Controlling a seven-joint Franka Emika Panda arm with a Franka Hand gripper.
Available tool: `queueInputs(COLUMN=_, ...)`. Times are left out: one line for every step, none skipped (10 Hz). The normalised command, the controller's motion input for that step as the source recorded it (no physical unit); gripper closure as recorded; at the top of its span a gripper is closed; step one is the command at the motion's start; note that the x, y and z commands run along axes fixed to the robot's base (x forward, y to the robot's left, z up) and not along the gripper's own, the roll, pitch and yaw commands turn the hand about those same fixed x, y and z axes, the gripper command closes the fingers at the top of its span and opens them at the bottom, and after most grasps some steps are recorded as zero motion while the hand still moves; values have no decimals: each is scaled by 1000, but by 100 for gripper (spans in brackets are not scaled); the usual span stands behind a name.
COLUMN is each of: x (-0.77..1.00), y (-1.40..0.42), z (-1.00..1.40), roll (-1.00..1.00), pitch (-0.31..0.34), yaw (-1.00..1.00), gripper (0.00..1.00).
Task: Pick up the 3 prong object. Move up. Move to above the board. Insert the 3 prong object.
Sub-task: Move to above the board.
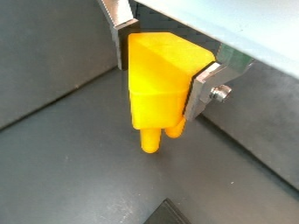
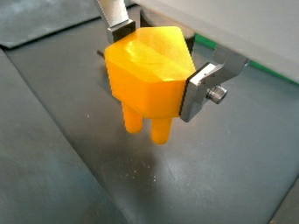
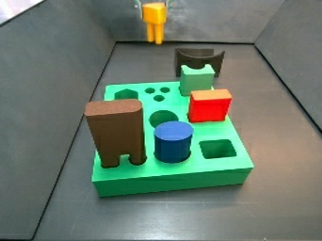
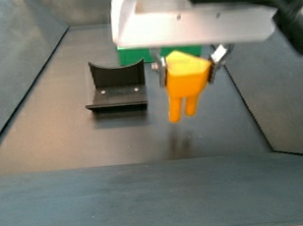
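Gripper (image 4: 187,67) grips 3 prong object (image 4: 185,84) above grey floor (image 4: 117,137).

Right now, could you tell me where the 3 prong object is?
The 3 prong object hangs clamped in the end effector, off the floor, beyond the board's far edge in a side view.

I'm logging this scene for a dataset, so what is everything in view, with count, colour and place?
3 prong object: one, orange-yellow, held in the air beyond the board.
Board: one, bright green, on the floor.
Two-legged block: one, brown, standing on the board.
Cylinder: one, blue, on the board.
Cube: one, red, on the board.
Notched piece: one, pale green, by the fixture.
Fixture: one, dark, on the floor.
Hand: one, silver fingers shut on the 3 prong object.
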Motion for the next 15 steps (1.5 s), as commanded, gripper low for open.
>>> queueInputs(x=-59, y=197, z=1000, roll=-12, pitch=167, yaw=-495, gripper=100)
queueInputs(x=-58, y=197, z=1000, roll=-26, pitch=161, yaw=-456, gripper=100)
queueInputs(x=-51, y=186, z=1000, roll=-55, pitch=136, yaw=-345, gripper=100)
queueInputs(x=-46, y=176, z=1000, roll=-51, pitch=118, yaw=-238, gripper=100)
queueInputs(x=-42, y=167, z=1000, roll=-35, pitch=102, yaw=-143, gripper=100)
queueInputs(x=-39, y=161, z=1000, roll=-23, pitch=95, yaw=-100, gripper=100)
queueInputs(x=-37, y=155, z=1000, roll=-22, pitch=92, yaw=-83, gripper=100)
queueInputs(x=-31, y=142, z=1000, roll=-22, pitch=86, yaw=-51, gripper=100)
queueInputs(x=-26, y=133, z=1000, roll=-17, pitch=84, yaw=-41, gripper=100)
queueInputs(x=-24, y=125, z=1000, roll=-10, pitch=87, yaw=-37, gripper=100)
queueInputs(x=-22, y=118, z=1000, roll=-6, pitch=85, yaw=-34, gripper=100)
queueInputs(x=-16, y=102, z=1000, roll=1, pitch=89, yaw=-22, gripper=100)
queueInputs(x=-11, y=90, z=1000, roll=5, pitch=93, yaw=-17, gripper=100)
queueInputs(x=-8, y=75, z=934, roll=12, pitch=95, yaw=-12, gripper=100)
queueInputs(x=-6, y=59, z=826, roll=15, pitch=97, yaw=-8, gripper=100)
